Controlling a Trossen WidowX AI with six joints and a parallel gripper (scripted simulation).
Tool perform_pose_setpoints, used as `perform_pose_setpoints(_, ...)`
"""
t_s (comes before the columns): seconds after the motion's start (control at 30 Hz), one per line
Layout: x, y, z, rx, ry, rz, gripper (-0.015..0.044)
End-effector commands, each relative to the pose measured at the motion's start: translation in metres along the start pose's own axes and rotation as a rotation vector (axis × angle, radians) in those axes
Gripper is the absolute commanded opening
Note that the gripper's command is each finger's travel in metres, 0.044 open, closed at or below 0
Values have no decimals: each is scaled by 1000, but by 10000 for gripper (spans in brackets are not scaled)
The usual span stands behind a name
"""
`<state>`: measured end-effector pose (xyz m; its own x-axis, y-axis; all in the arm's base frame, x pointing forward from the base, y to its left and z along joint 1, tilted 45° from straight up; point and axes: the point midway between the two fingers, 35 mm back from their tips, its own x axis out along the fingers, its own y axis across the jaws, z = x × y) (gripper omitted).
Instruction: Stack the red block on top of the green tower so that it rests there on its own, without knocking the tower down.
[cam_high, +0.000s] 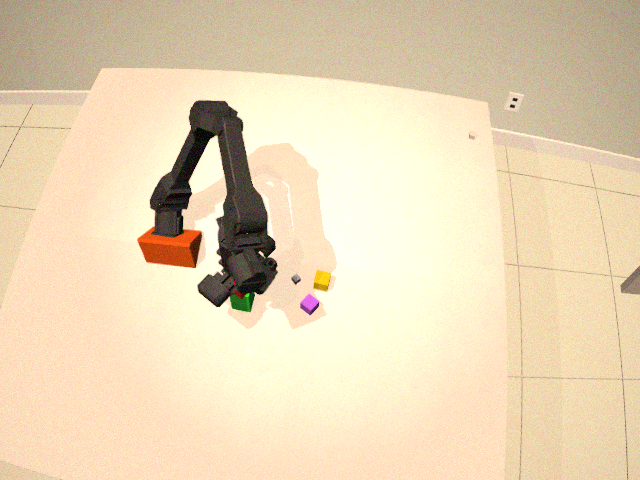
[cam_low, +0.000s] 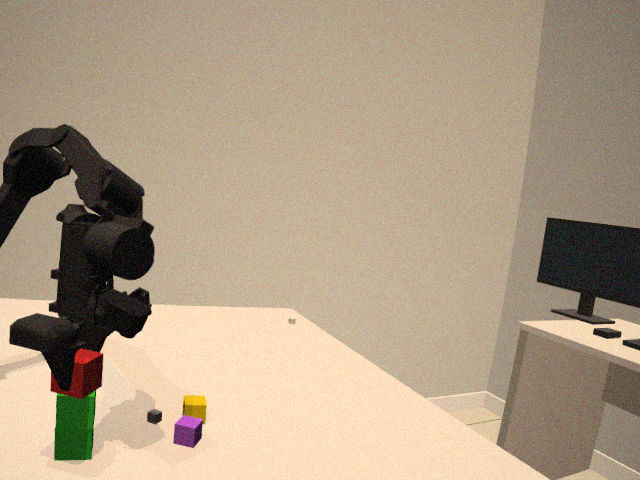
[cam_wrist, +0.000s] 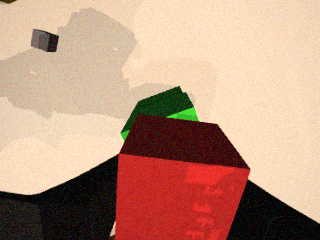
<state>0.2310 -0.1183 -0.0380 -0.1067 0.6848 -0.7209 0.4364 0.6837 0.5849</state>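
The green tower (cam_high: 242, 302) (cam_low: 74, 428) (cam_wrist: 182, 114) is two green blocks high and stands upright. The red block (cam_high: 238, 293) (cam_low: 88, 374) (cam_wrist: 175, 200) is directly over its top, turned at an angle to it. In the exterior view its lower edge meets the tower's top and sticks out a little to the side; whether the two touch fully I cannot tell. My gripper (cam_low: 76, 376) (cam_wrist: 172, 162) points down and is shut on the red block, with a finger on either side. The far finger is mostly hidden in the exterior view.
A small dark grey cube (cam_high: 295, 279) (cam_low: 154, 416) (cam_wrist: 44, 40) lies beside the tower. A yellow block (cam_high: 322, 280) (cam_low: 194, 408) and a purple block (cam_high: 309, 304) (cam_low: 187, 431) lie farther right. A tiny pale cube (cam_high: 471, 135) (cam_low: 292, 320) is near the table's far corner.
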Motion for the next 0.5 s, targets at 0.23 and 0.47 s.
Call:
perform_pose_setpoints(0.23,0,0,0,0,1,0,420)
perform_pose_setpoints(0.47,0,0,0,0,1,0,440)
